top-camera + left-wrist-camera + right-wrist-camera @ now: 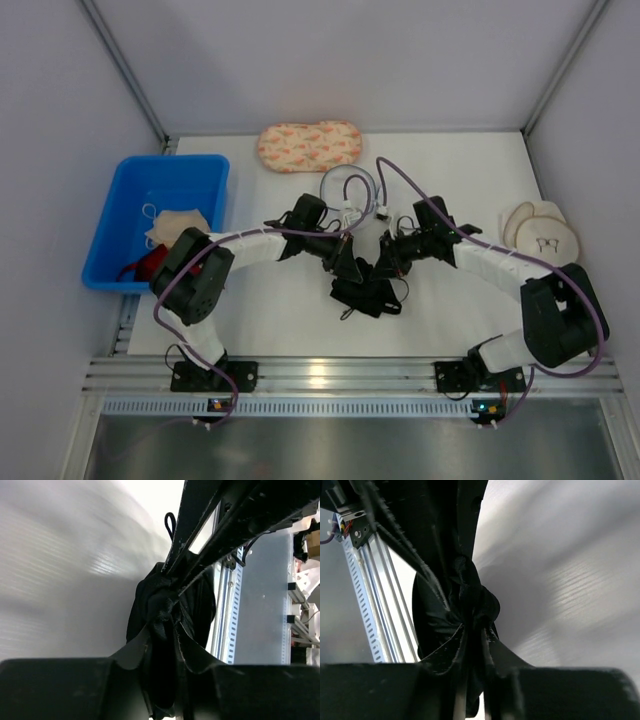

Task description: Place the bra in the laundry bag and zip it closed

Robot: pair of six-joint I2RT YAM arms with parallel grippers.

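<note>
The bra (367, 293) hangs bunched just on the near side of the laundry bag (347, 188). We cannot tell whether it touches the bench (280, 320). The left fingers (348, 265) and right fingers (388, 262) are each pinched narrow on its black cloth, side by side. We judge it light, limp and quick to snag, so cup fabric is a safer hold than thin straps. Crumpled, its cups show no readable heading. The bundle's longer run lies crosswise before the bag, pinch to pinch.

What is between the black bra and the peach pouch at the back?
The round mesh laundry bag lies between the bra and pouch, seen in the top view.
</note>
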